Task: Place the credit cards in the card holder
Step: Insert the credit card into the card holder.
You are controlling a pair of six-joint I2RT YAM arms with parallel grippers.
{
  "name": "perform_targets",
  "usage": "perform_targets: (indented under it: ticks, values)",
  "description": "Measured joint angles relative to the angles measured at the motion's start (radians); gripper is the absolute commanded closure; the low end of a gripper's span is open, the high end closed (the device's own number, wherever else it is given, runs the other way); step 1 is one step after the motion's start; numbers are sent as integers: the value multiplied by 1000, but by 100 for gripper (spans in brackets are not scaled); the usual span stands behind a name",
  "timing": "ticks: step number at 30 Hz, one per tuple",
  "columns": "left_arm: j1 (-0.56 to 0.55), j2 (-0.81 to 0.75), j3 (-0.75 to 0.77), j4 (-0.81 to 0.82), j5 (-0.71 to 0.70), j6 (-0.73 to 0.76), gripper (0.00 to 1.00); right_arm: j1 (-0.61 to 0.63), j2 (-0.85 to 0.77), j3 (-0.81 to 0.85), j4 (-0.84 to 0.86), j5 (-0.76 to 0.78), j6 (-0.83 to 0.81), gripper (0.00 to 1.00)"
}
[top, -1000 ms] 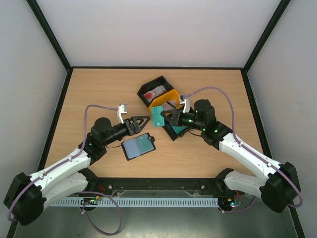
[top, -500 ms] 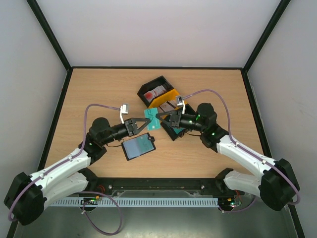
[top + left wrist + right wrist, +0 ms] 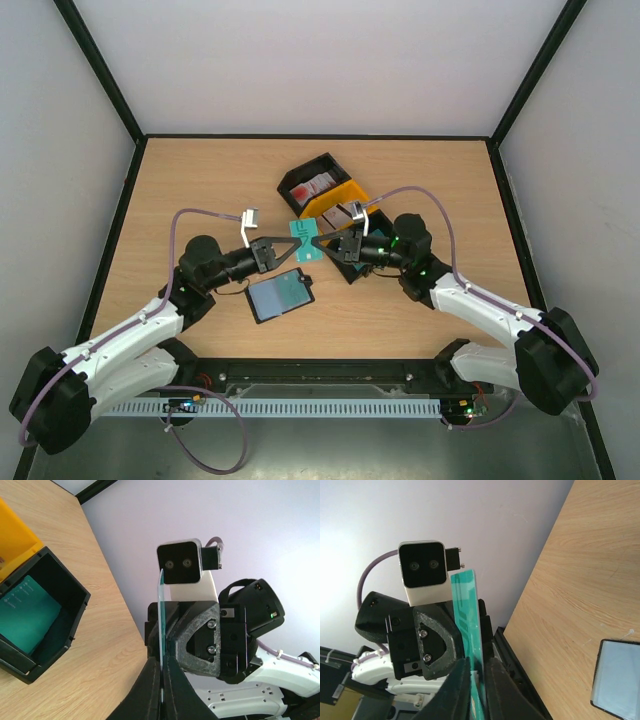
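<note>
A teal credit card (image 3: 303,240) is held roughly flat above the table between both grippers. My left gripper (image 3: 297,246) is shut on the credit card (image 3: 161,615), its fingers (image 3: 152,685) pinching the left edge. My right gripper (image 3: 317,240) faces it from the other side. Its jaws stand slightly apart around the same credit card (image 3: 467,615), with a thin gap beside one finger (image 3: 495,680). The black card holder (image 3: 280,294) lies open on the table below the left gripper, grey-teal inside, and a corner of the card holder (image 3: 617,672) shows in the right wrist view.
A black tray (image 3: 310,183) with red-and-white cards stands behind the grippers, a yellow tray (image 3: 333,200) beside it. Another black tray (image 3: 45,610) holds a teal card (image 3: 27,610); in the top view this tray (image 3: 350,268) sits under my right arm.
The right gripper carried the teal card left to the left gripper. The left gripper closed on the card, and the right jaws have just loosened.
</note>
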Motion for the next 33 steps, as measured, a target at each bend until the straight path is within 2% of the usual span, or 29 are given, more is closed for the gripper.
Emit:
perform_targets:
  ticks: [5,6,8,10,12,13,18,22,27,33]
  values:
    - [2,0,0,3,-11,-28,95,2,3,-23,57,1,10,98]
    - [2,0,0,3,-13,-33,88,2,3,-26,67,1,12,98]
    - [2,0,1,2,-16,-35,63,2,3,-28,80,1,12,98]
    - [3,0,5,-36,-41,-31,44,7,3,-28,82,7,7,98]
    - [3,-8,12,-109,-91,-14,35,8,3,-26,60,25,-10,98]
    - [2,-17,16,-163,-132,-7,34,9,4,-25,39,37,-24,98]
    - [5,-55,22,-463,-388,27,34,21,75,6,-125,124,-129,98]
    - [9,-48,21,-661,-493,34,38,72,186,14,-193,176,-180,98]
    - [9,-47,-13,-779,-518,22,51,161,335,16,-196,189,-193,98]
    - [9,-14,-78,-832,-503,10,66,209,475,60,-173,192,-196,98]
